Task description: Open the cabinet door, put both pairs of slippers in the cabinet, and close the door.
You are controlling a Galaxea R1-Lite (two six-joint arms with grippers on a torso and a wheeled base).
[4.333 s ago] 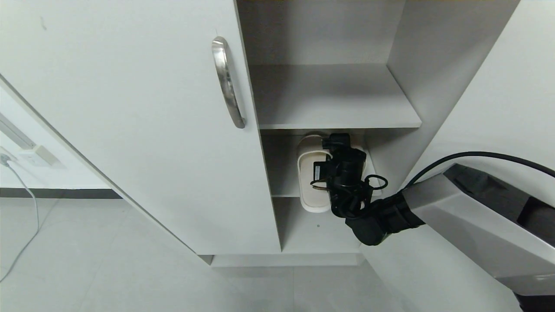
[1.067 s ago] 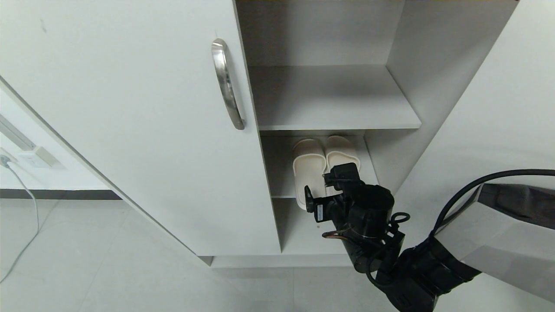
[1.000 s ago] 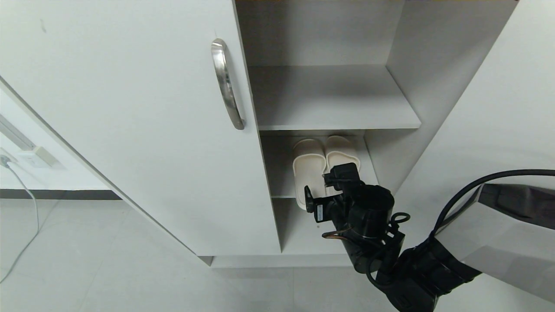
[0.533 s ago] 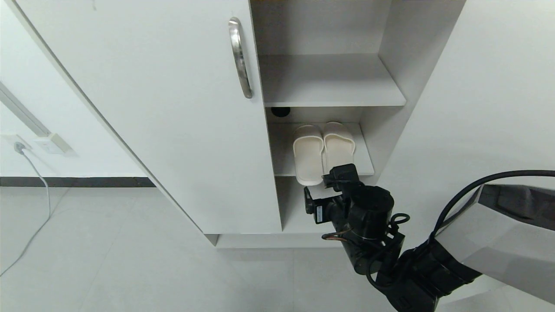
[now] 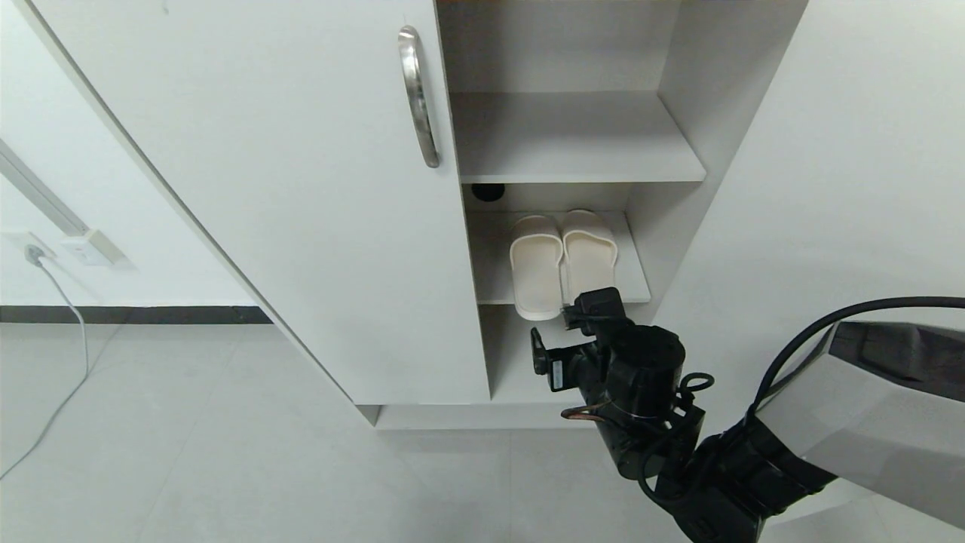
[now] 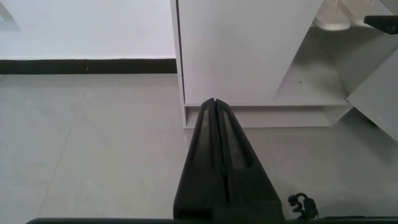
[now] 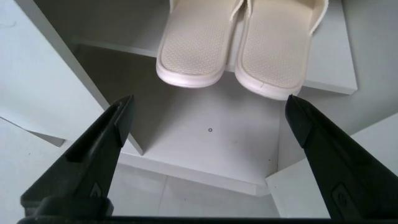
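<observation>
A pair of cream slippers lies side by side on the cabinet's middle shelf, heels sticking out over its front edge. My right gripper hangs open just in front of and below those heels, holding nothing. The right wrist view shows the slippers' heels beyond the open right gripper, with the bottom shelf under it. The cabinet's right door stands open and the left door is closed. My left gripper is shut and empty above the floor, before the cabinet base.
The upper shelf is bare. A metal handle runs down the closed left door. A wall socket with a cable sits at the far left. Grey tiled floor spreads in front of the cabinet.
My right gripper has let go of the slippers and drawn back out of the shelf, open. The head camera has since shifted, so the cabinet appears a little farther off.
</observation>
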